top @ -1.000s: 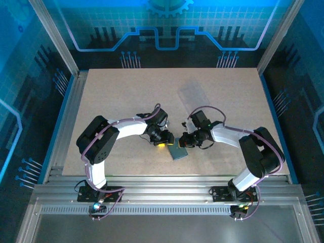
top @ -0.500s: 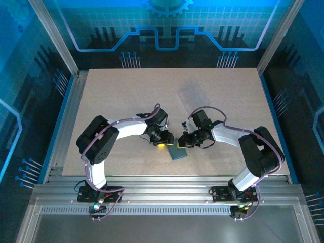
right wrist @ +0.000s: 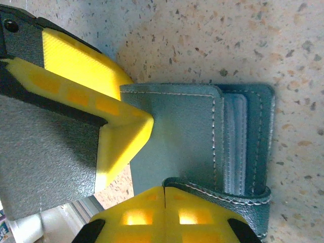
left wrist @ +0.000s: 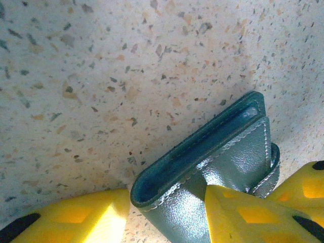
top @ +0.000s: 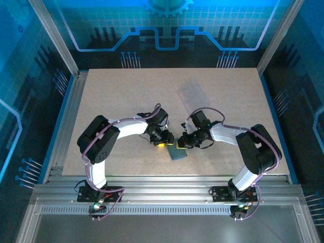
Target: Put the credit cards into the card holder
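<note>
Speckled beige table point(top: 111, 96) under blue light, and everything is bunched toward the near edge, about 6 o'clock from the middle. The teal card holder point(top: 178, 153) lies there with both arms crowding it. The left gripper point(top: 165, 142) sits at its 10 o'clock, jaws part-way closed on the holder's end. In the left wrist view one yellow finger point(left wrist: 76, 217) touches its corner and the other lies on the grey-green cover. The right gripper point(top: 184, 145) sits at its 1 o'clock, fingers point(right wrist: 202, 217) pressed tight together, tips right against the lower flap, which curls up at that edge. Whether the flap is nipped between them, can't tell. Pale layered edges show in the inner pocket. A clear tray point(top: 194, 93) rests well apart, between 12 and 1 o'clock of the holder.
</note>
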